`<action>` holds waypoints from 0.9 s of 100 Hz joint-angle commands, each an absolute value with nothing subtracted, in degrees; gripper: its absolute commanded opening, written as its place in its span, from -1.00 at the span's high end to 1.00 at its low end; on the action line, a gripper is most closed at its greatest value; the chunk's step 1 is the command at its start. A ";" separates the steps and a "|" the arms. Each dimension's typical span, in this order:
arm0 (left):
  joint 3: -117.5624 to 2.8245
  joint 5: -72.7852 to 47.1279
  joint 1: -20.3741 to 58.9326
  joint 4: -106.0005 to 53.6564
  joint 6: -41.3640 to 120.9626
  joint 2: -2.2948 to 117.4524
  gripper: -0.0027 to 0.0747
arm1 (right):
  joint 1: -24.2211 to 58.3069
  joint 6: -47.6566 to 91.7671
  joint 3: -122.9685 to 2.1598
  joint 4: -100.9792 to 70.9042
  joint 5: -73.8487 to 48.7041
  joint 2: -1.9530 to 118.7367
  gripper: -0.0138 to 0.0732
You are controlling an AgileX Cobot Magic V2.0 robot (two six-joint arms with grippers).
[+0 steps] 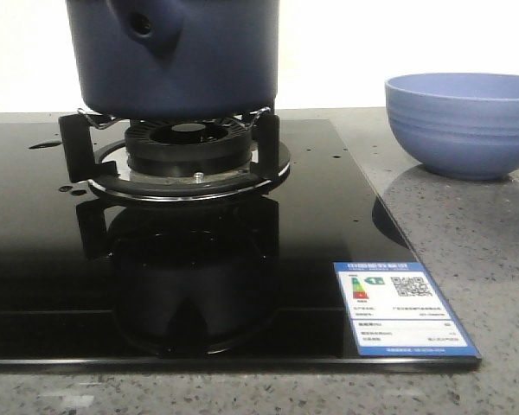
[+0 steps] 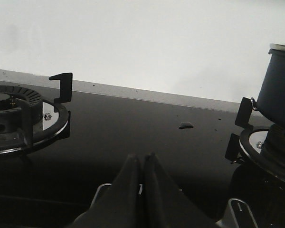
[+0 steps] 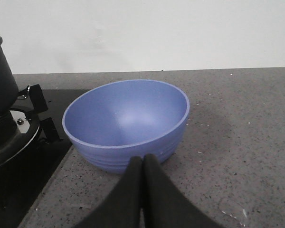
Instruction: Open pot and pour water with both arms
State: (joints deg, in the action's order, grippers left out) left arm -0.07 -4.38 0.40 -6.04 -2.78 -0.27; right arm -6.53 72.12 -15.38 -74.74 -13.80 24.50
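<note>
The dark navy pot (image 1: 177, 56) stands on the burner grate (image 1: 182, 160) of the black glass hob, its stub handle with a round hole turned toward the front camera; its top is cut off there. The left wrist view catches the pot's (image 2: 279, 85) side, and the right wrist view shows the pot's (image 3: 0, 76) edge. My left gripper (image 2: 142, 156) is shut and empty, low over the bare glass between two burners. Shut and empty too, my right gripper (image 3: 142, 157) sits just in front of the periwinkle bowl (image 3: 126, 121). Neither gripper shows in the front view.
The empty periwinkle bowl (image 1: 461, 121) rests on the grey speckled counter (image 1: 467, 233) right of the hob. A second burner (image 2: 19, 114) lies on the far side of the left gripper from the pot. An energy label (image 1: 402, 307) is stuck on the hob's front right corner. Small drops (image 2: 185, 125) lie on the glass.
</note>
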 commanded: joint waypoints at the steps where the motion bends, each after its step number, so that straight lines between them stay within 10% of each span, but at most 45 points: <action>1: 1.84 -0.30 0.70 -6.36 -3.46 -1.81 0.98 | -6.80 72.83 -16.89 -75.89 -11.45 24.25 0.80; 13: 1.84 -0.30 0.70 -6.36 -3.46 -1.81 0.98 | -6.80 66.42 -16.89 -68.21 -8.96 23.08 0.80; 38: 1.84 -0.30 0.70 -6.36 -3.46 -1.81 0.98 | -6.80 3.38 -16.31 -4.39 -6.85 20.31 0.80; 90: 1.84 -0.30 0.70 -6.36 -3.46 -1.81 0.98 | -6.69 0.00 1.94 1.05 -2.20 -1.96 0.80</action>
